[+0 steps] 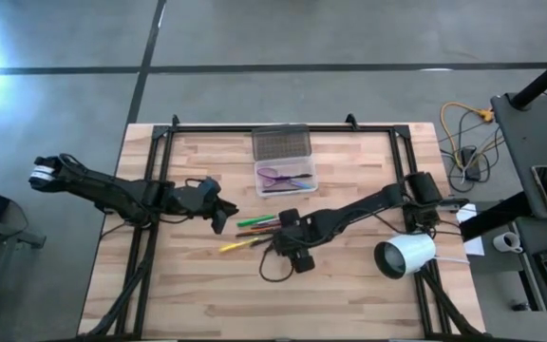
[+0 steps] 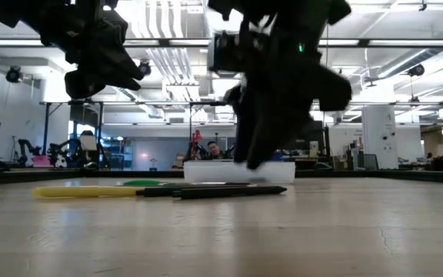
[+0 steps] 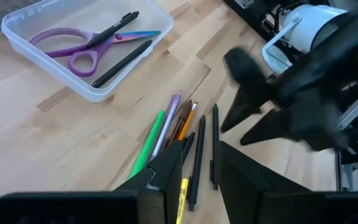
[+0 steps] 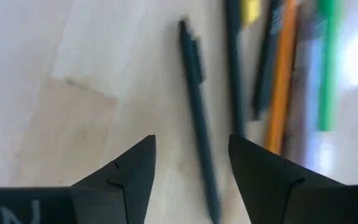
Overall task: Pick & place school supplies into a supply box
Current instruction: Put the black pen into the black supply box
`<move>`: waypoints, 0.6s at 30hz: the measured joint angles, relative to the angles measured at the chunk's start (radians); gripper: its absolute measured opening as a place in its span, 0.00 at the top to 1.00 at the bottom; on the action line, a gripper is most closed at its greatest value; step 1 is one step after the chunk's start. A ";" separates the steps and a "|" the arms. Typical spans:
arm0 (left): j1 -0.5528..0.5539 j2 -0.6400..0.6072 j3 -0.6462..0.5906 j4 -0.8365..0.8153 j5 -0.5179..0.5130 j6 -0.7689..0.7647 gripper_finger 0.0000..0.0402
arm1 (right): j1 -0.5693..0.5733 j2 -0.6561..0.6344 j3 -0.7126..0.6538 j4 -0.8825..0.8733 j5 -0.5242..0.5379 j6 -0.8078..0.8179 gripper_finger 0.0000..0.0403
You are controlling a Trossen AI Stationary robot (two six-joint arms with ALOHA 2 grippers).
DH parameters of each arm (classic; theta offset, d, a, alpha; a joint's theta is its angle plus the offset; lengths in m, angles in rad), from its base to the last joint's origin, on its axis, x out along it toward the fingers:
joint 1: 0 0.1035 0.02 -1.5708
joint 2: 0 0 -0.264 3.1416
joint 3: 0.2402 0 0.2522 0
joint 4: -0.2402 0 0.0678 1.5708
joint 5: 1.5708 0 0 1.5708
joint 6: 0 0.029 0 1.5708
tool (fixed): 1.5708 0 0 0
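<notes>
1. The right gripper (image 4: 191, 171) hangs over a black pen (image 4: 199, 124) with its jaws spread and nothing held, so it looks lined up to straddle it.
2. The other pens (image 1: 253, 231) lie bunched just beside it; the supply box (image 1: 285, 177) sits open nearby, already holding the scissors (image 3: 79, 50).
3. The left gripper (image 3: 194, 165) waits near the pile, jaws narrow and empty.

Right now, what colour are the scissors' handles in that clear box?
Purple; the scissors show best in the left wrist view.

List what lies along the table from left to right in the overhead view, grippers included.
Left gripper → loose cluster of thin pens and pencils → right gripper, jaws apart over a black pen → white cylinder lying on its side. The clear plastic supply box sits farther back.
</notes>
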 joint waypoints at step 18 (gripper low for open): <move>0.001 0.005 -0.001 -0.001 -0.010 -0.006 0.80 | -0.061 0.064 -0.013 0.067 -0.114 0.023 0.73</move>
